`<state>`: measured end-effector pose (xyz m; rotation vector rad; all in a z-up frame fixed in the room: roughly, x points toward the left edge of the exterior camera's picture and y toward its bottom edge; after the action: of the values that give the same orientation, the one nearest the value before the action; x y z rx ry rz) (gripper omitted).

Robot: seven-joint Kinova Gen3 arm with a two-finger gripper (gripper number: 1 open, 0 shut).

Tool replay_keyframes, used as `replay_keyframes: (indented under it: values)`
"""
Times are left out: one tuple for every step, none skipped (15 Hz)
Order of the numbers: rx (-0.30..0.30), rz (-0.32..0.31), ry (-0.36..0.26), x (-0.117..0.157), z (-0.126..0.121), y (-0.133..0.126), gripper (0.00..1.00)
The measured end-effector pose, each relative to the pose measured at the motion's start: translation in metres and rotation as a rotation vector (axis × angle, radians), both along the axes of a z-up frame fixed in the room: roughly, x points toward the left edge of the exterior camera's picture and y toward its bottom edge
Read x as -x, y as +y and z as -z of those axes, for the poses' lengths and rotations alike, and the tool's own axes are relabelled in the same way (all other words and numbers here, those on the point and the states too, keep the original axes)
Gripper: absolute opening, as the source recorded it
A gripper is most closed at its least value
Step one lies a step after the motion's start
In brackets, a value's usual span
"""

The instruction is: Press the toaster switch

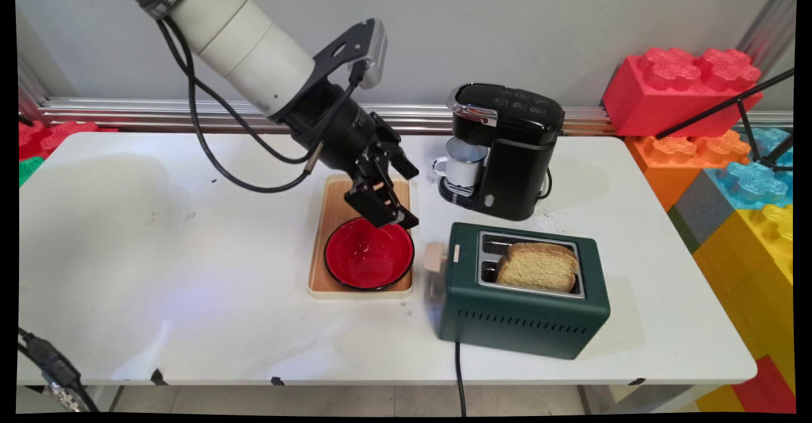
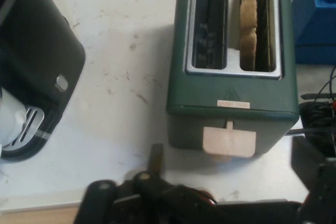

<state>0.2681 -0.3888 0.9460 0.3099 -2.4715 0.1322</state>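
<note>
The claw (image 1: 398, 215) hangs right over the far rim of the red bowl (image 1: 368, 255) on the wood tray (image 1: 333, 204), can't tell if it's clenched or not, w/ green toaster (image 1: 521, 296) & bread (image 1: 538, 266) just beside

toaster (image 1: 523, 296) and coffee maker (image 1: 507, 150) crowd right

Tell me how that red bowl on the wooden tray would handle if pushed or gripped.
The red bowl looks glossy, so it may be slippery in a grip. It is wide, low and upright on the wooden tray, so tipping seems unlikely; a push would probably slide it until the tray's raised rim stops it.
</note>
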Motion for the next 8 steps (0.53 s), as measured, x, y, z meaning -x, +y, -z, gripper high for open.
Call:
replay_keyframes:
  values:
    - [0.002, 0.003, 0.002, 0.0001, 0.0009, 0.0012, 0.00]
    - [0.004, 0.006, 0.004, 0.0002, 0.0019, 0.0023, 0.00]
    - [0.007, 0.009, 0.008, 0.0003, 0.0026, 0.0030, 0.00]
    - [0.009, 0.011, 0.012, 0.0002, 0.0032, 0.0034, 0.00]
    - [0.012, 0.013, 0.020, 0.0001, 0.0044, 0.0036, 0.00]
    - [0.015, 0.016, 0.030, -0.0001, 0.0056, 0.0036, 0.00]
    - [0.018, 0.018, 0.040, -0.0005, 0.0066, 0.0031, 0.00]
    - [0.021, 0.019, 0.053, -0.0020, 0.0083, 0.0026, 0.00]
